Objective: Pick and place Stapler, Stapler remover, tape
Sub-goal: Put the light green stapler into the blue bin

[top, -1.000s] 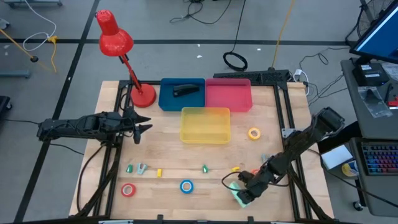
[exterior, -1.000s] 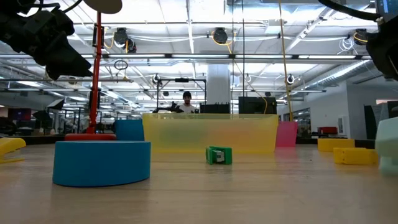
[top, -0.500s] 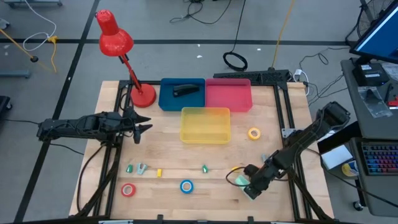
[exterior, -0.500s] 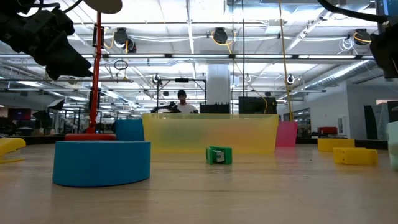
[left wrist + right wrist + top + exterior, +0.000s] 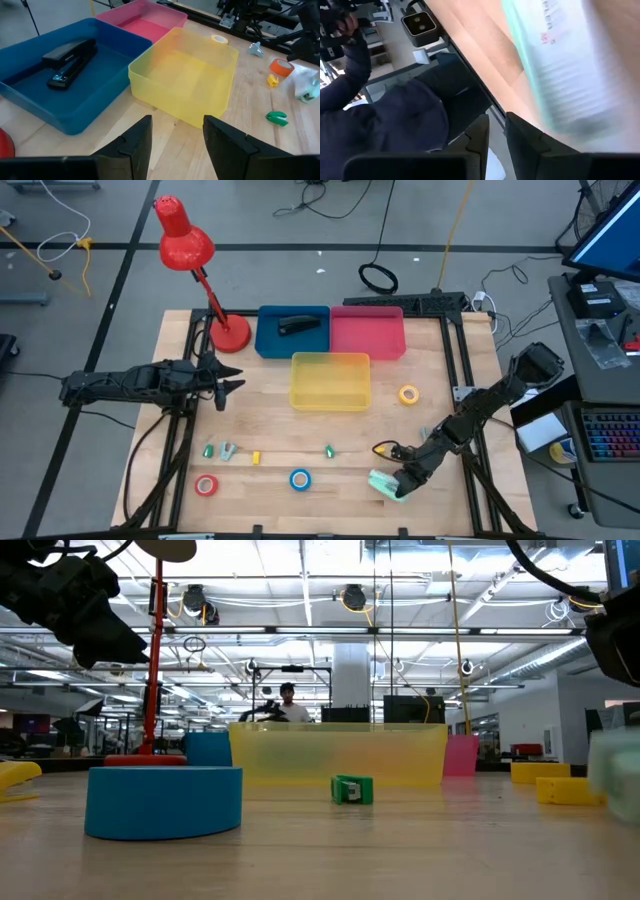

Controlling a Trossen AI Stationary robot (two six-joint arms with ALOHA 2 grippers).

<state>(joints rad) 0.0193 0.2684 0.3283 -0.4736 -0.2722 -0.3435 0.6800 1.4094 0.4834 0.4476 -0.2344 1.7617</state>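
High view: The right gripper (image 5: pixel 398 483) hangs low at the near right corner of the wooden surface (image 5: pixel 270 430), by a pale green object (image 5: pixel 383 482) that looks like a packet or a light stapler; whether it is gripped cannot be told here. The left gripper (image 5: pixel 228 387) waits at the left edge, near the red lamp (image 5: pixel 190 255).

High view, progress: One black stapler (image 5: pixel 296 326) lies in the blue bin (image 5: pixel 292 332). The pink bin (image 5: pixel 367 332) and yellow bin (image 5: pixel 330 380) hold nothing visible. Still loose are the yellow tape (image 5: pixel 408 394), orange tape (image 5: pixel 381 451), blue tape (image 5: pixel 300 479) and red tape (image 5: pixel 206 485), plus small green and yellow pieces near the front. By that count, most of the sorting is left.

Low view: The blue tape (image 5: pixel 164 801) fills the foreground and a small green piece (image 5: pixel 352 790) sits before the yellow bin (image 5: pixel 338 752). A pale blur at the right edge may be the green object. A person stands far back in the room.

Left wrist view: The left arm's fingers (image 5: pixel 137 142) stand apart and empty, facing the yellow bin (image 5: pixel 185 82) and the stapler (image 5: pixel 70 61).

Right wrist view: The right arm's fingers (image 5: pixel 479 132) are nearly together; the pale green object (image 5: pixel 560 60) looms close beyond them, blurred. A grip cannot be told. A person's dark sleeve shows beyond the surface edge.
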